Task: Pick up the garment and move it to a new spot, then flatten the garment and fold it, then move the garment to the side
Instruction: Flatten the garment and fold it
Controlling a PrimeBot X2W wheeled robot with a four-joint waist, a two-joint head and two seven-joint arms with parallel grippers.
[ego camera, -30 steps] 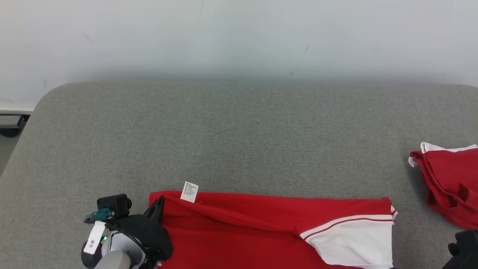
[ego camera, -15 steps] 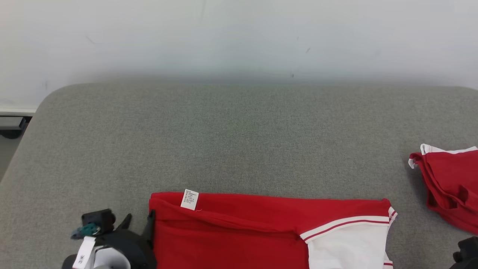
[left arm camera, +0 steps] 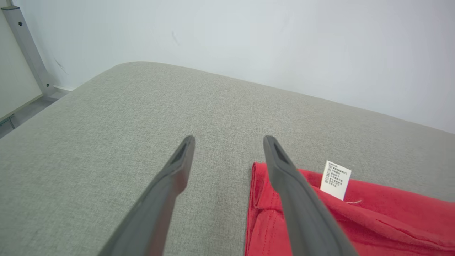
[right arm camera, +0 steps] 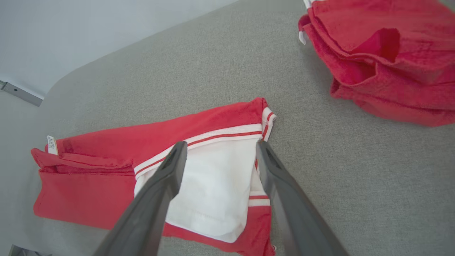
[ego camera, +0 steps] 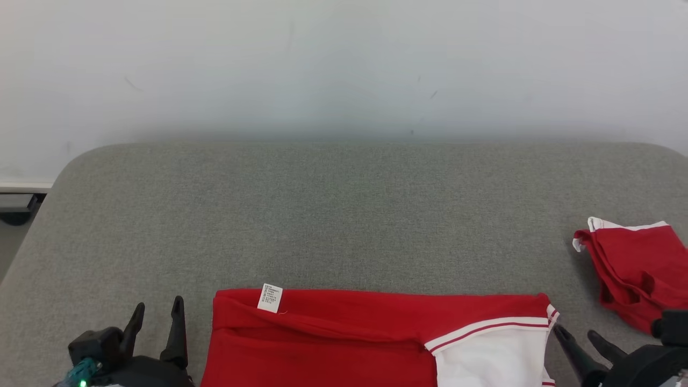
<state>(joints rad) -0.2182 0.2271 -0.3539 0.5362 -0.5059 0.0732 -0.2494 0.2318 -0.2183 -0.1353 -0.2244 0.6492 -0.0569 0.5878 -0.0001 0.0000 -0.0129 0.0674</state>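
The garment (ego camera: 344, 344) is a red piece with a white, red-striped panel at its right end and a white label (ego camera: 270, 298) near its left end; it lies folded flat at the near edge of the grey surface. Both wrist views take it in, garment (left arm camera: 355, 220) and garment (right arm camera: 117, 167). My left gripper (ego camera: 156, 309) stands open just left of the garment's left edge, nothing between its fingers; it is open in its own view too, left gripper (left arm camera: 229, 140). At the garment's right end my right gripper (ego camera: 578, 333) is open and empty, right gripper (right arm camera: 220, 145).
A second red garment (ego camera: 634, 269) with white trim lies bunched at the right edge, second garment (right arm camera: 384, 60). The grey padded surface (ego camera: 344, 215) stretches back to a pale wall. Its rounded left corner drops to the floor, where a metal frame leg (left arm camera: 28, 49) stands.
Both grippers have opened and let go of the garment. The left one has drawn back left off its edge; the right has come into view. The camera has tilted a little.
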